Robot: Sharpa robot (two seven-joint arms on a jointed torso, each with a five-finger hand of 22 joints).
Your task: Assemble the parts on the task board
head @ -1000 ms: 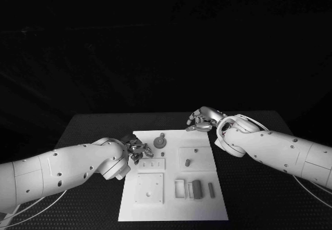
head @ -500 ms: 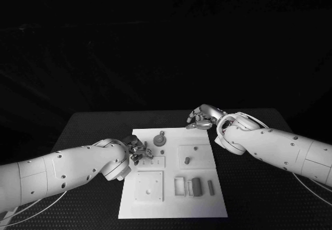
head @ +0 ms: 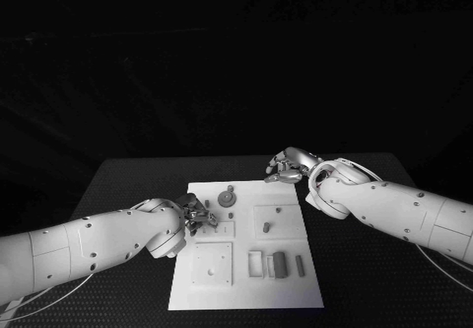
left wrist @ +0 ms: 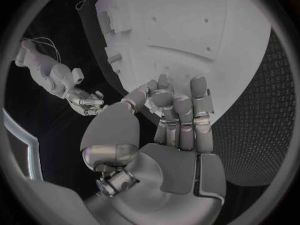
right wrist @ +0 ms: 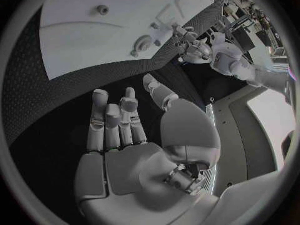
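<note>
Black table [head: 128, 179] bears task board [head: 286, 280]; wrist view reveals empty right robot hand [right wrist: 134, 135].

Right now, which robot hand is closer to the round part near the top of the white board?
Left. The left hand sits just beside the round part; the right hand hovers past the task board's far corner.

task board [head: 247, 273]: matt white, smooth plastic look. Table [head: 128, 184]: black, rough woven mesh texture. Hands: brushed silver metal. Arms: glossy white plastic shells.
</note>
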